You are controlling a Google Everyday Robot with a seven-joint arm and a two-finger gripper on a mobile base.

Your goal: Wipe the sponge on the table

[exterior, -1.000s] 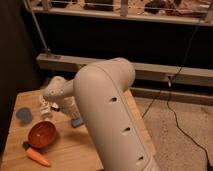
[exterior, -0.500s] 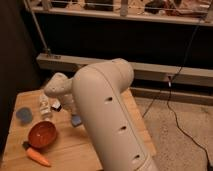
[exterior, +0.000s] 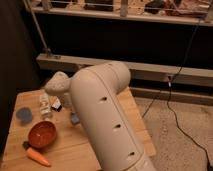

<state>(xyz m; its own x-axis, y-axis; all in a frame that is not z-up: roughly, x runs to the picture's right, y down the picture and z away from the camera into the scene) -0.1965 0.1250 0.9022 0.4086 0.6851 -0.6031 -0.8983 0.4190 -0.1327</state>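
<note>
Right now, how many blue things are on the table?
2: disc at left edge, sponge beside the arm, gripper between them; the arm may hide more.

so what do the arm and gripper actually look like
The arm is a thick, smooth cream-white tube with rounded joints and a row of small dark oval holes along its side. No cables or markings show. It narrows to a rounded pale wrist. The gripper, just below it over the table near the sponge, is mostly hidden.

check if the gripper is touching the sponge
Cannot tell. The camera view shows the gripper beside the sponge on the table, with the arm hiding where they might meet.
</note>
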